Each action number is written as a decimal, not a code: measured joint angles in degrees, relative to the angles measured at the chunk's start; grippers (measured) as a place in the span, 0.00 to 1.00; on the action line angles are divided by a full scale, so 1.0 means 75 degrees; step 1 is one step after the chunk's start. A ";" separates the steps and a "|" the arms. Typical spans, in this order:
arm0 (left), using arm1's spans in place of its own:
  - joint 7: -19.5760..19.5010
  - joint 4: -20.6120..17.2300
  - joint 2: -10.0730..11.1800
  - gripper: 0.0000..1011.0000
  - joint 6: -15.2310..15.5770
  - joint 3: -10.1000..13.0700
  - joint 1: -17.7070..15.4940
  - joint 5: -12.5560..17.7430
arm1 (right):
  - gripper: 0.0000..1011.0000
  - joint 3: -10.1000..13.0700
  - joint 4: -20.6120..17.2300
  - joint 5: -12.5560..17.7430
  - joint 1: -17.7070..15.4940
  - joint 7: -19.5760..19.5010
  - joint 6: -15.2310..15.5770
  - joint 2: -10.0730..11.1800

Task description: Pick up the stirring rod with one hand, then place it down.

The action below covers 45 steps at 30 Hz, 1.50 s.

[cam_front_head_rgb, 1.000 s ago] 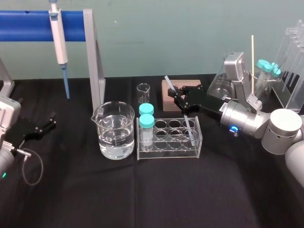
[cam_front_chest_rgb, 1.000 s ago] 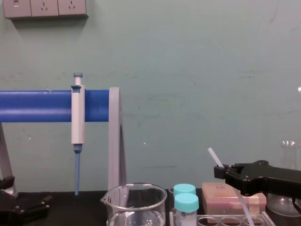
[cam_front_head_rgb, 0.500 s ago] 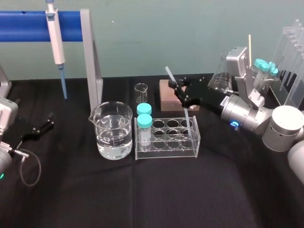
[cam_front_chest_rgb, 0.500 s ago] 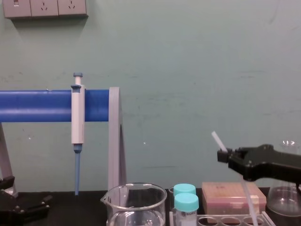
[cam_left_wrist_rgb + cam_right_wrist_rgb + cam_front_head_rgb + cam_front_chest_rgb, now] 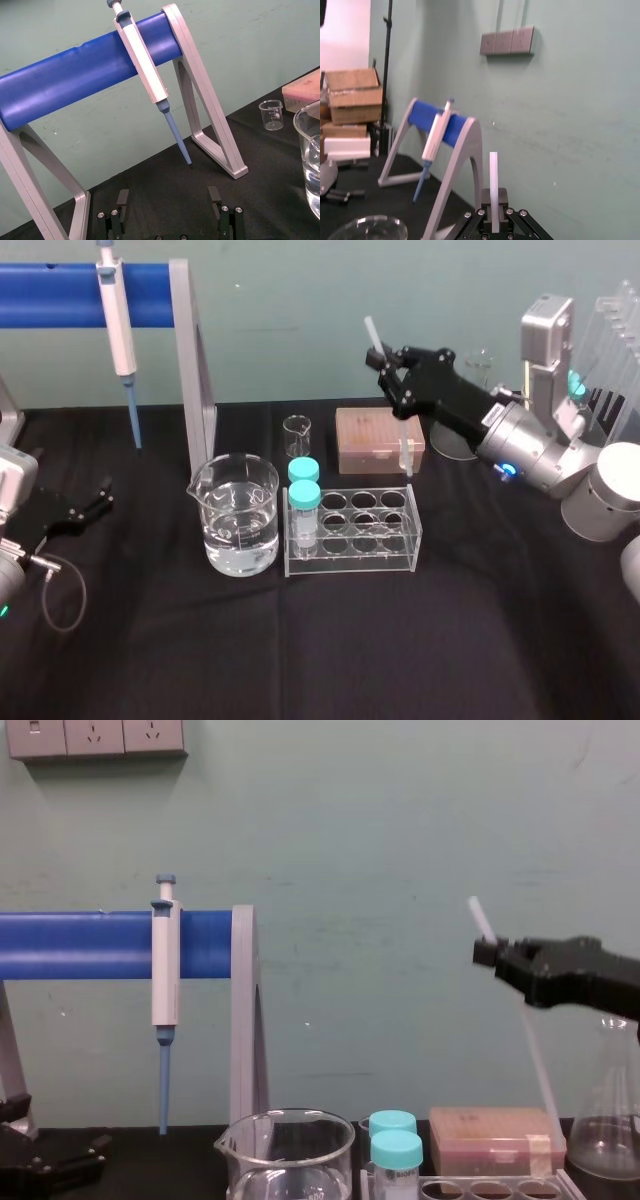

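- the pick-up half looks done: the right claw (image 5: 385, 362) is pinched tight on the stirring rod (image 5: 493, 180) near its upper end, with only a short stub poking out above the fingers.
- the rod hangs in the air at a slant over the far middle of the bench (image 5: 400, 640). its lower end is in front of the pinkish box (image 5: 378, 438) and just above the back edge of the clear tube rack (image 5: 355, 530). it seems to touch neither, though contact is hard to rule out from here.
- the left claw (image 5: 167, 205) sits parked low at the left edge of the bench, fingers spread wide and holding nothing.
- what's left, as i read it, is the set-down. the next move calls for carrying the rod sideways off the rack and box to a bare patch of black cloth, keeping its dangling tip clear of the capped tubes (image 5: 308, 495) and the water-filled beaker (image 5: 240, 515).
- then bring it low and tip it flat before the fingers part. it's thin and round, so dropped from a height it could bounce or roll.
- against half a second ago: the right claw is clearly higher, and in the chest view it has climbed well up the wall. the rod's lower end, which then dipped to the rack's back row, is now lifted free. the left claw hasn't budged.
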 joint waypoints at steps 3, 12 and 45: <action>0.0000 0.0000 0.0000 0.99 0.0000 0.0000 0.0000 0.0000 | 0.07 0.0096 -0.0169 0.0081 -0.0070 -0.0037 -0.0081 -0.0011; 0.0000 0.0000 0.0000 0.99 0.0000 0.0000 0.0001 0.0000 | 0.07 0.0355 -0.0339 -0.0078 -0.0492 -0.0355 -0.1084 -0.0164; 0.0000 0.0000 0.0000 0.99 0.0000 0.0000 0.0000 0.0000 | 0.07 0.1283 -0.0769 -0.0447 -0.1716 -0.1174 -0.2116 -0.0826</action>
